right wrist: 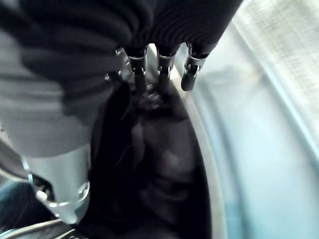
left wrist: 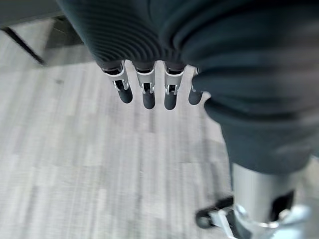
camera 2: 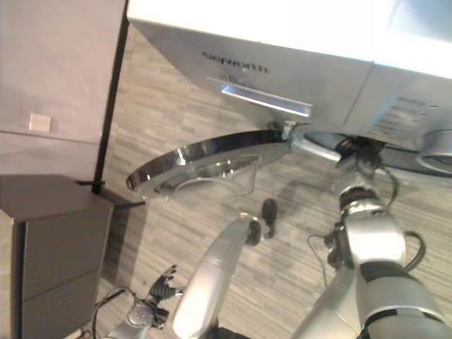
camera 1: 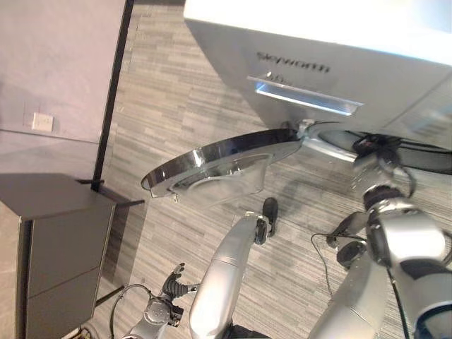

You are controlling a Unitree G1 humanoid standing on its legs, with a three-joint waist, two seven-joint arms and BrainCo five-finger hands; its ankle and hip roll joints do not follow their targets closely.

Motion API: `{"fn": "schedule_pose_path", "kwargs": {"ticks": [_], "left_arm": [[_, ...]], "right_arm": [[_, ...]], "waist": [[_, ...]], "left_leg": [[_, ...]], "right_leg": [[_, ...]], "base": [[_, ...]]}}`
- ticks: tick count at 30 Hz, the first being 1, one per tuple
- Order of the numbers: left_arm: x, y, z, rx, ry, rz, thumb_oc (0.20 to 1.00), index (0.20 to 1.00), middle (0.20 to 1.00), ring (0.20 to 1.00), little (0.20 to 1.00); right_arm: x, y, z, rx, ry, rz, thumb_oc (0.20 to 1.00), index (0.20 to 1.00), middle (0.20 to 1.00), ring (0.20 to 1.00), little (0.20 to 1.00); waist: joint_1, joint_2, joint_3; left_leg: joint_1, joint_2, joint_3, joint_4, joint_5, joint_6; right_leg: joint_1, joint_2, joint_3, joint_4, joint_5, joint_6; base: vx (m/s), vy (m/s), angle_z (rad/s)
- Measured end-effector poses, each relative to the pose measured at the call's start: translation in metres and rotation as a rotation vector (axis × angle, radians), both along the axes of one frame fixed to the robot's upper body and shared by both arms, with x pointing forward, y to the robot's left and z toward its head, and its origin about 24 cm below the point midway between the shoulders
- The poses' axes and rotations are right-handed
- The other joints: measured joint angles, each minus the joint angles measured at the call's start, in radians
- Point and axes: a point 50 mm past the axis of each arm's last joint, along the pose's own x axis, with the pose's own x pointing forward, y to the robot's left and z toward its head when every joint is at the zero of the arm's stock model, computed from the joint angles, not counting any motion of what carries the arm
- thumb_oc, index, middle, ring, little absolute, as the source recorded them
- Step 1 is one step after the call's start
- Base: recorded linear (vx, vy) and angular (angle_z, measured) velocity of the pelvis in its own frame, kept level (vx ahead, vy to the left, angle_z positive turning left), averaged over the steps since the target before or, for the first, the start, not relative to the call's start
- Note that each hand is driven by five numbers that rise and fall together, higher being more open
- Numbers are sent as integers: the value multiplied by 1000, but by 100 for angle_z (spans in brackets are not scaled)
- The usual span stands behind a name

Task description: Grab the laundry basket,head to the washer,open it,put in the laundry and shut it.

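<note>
The dark inside of the drum was seen in the right wrist view through the mouth of the washer [camera 1: 339, 49], against the pale rim of the opening [right wrist: 209, 149]. The right hand [right wrist: 159, 74] was held at that opening with its fingers [right wrist: 188, 79] spread over the dark drum; no cloth could be seen in them. The round door [camera 1: 219, 166] was found swung fully open, upright, above the floor [camera 1: 183, 106] and just ahead of the left arm. The left hand [left wrist: 144, 84] was observed low over bare floor, fingers straight and relaxed, holding nothing. Risk was judged as follows: any cloth left draped over the rim could be trapped when the door is shut; a fingertip snagged in the fabric could drag it back out. Open room was noted left of the door, bounded by a dark cabinet [camera 1: 56, 240] and the wall [camera 1: 56, 63].
</note>
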Motion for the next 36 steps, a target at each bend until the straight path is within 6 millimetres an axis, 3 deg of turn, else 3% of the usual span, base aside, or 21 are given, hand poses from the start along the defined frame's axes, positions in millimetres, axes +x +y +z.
{"fn": "schedule_pose_path", "kwargs": {"ticks": [2,7,9,10,12,14,17,21,24,25,28,33,36], "left_arm": [[-4,-3,-4,-11,21,20,1000,1000,1000,1000,1000],[-15,-1,-12,-1,75,49,1000,1000,1000,1000,1000],[-21,0,-17,-6,118,93,1000,1000,1000,1000,1000],[-27,3,-21,-6,147,120,1000,1000,1000,1000,1000],[-58,17,-32,30,260,178,1000,1000,1000,1000,1000],[-75,24,-37,46,329,217,1000,1000,1000,1000,1000],[-80,31,-39,68,367,234,1000,1000,1000,1000,1000],[-105,33,-44,97,443,212,1000,1000,1000,1000,1000],[-112,37,-45,131,481,180,1000,1000,1000,1000,1000],[-120,39,-45,150,509,164,1000,1000,1000,1000,1000],[-125,40,-45,158,518,155,1000,1000,1000,1000,1000],[-136,41,-46,150,533,146,1000,1000,1000,1000,1000],[-144,45,-46,144,567,161,1000,1000,1000,1000,1000]], "right_arm": [[-11,7,-33,40,76,6,1000,1000,1000,1000,1000],[-37,13,-82,53,195,15,1000,1000,1000,1000,1000],[-57,16,-111,-12,279,74,1000,1000,1000,1000,1000],[-73,18,-131,-19,346,98,1000,1000,1000,1000,1000],[-142,33,-199,62,577,114,1000,1000,1000,1000,1000],[-182,33,-224,112,671,102,1000,1000,1000,1000,1000],[-218,33,-240,164,706,96,1000,1000,1000,1000,1000],[-270,39,-261,303,788,48,1000,1000,1000,1000,1000],[-275,41,-263,328,799,64,1000,1000,1000,1000,1000],[-281,43,-265,322,822,79,1000,1000,1000,1000,1000],[-298,37,-269,363,857,24,1000,1000,1000,1000,1000],[-325,4,-264,380,871,-128,1000,1000,1000,1000,1000],[-326,-25,-253,317,856,-182,1000,1000,1000,1000,1000]], "waist": [[-20,0,0],[-58,-8,-3],[-78,-15,-7],[-79,-33,-27],[-100,-103,-134],[-105,-131,-202],[-125,-153,-247],[-135,-180,-339],[-145,-187,-363],[-146,-195,-409],[-145,-211,-459],[-148,-213,-491],[-169,-217,-494]], "left_leg": [[68,-3,-1,-55,16,-4],[202,-13,4,-184,61,-15],[270,-9,-5,-251,88,-26],[321,-9,-4,-303,105,-31],[466,-6,-5,-449,143,-53],[551,-1,-10,-529,163,-61],[636,2,-23,-602,190,-71],[706,6,-39,-676,204,-81],[750,6,-40,-718,225,-88],[765,10,-35,-742,229,-92],[793,14,-38,-759,227,-90],[821,14,-37,-771,225,-87],[821,16,-33,-774,224,-87]], "right_leg": [[71,12,-13,-56,15,9],[190,32,-25,-157,47,13],[267,54,-51,-229,71,12],[313,66,-59,-275,86,13],[446,102,-80,-402,112,24],[536,127,-102,-481,131,28],[631,152,-133,-552,152,31],[709,168,-168,-616,163,31],[745,176,-177,-645,168,34],[759,183,-178,-667,173,39],[801,196,-183,-703,181,43],[819,199,-182,-709,180,45],[822,201,-178,-712,180,45]], "base": [[-14,-15,-3],[-11,-41,-4],[39,-80,-2],[64,-72,-7],[117,-99,-13],[100,-107,-8],[15,-85,9],[69,-74,13],[74,-49,5],[107,-66,-6],[72,-38,1],[82,-13,-1],[40,-17,-6]]}}
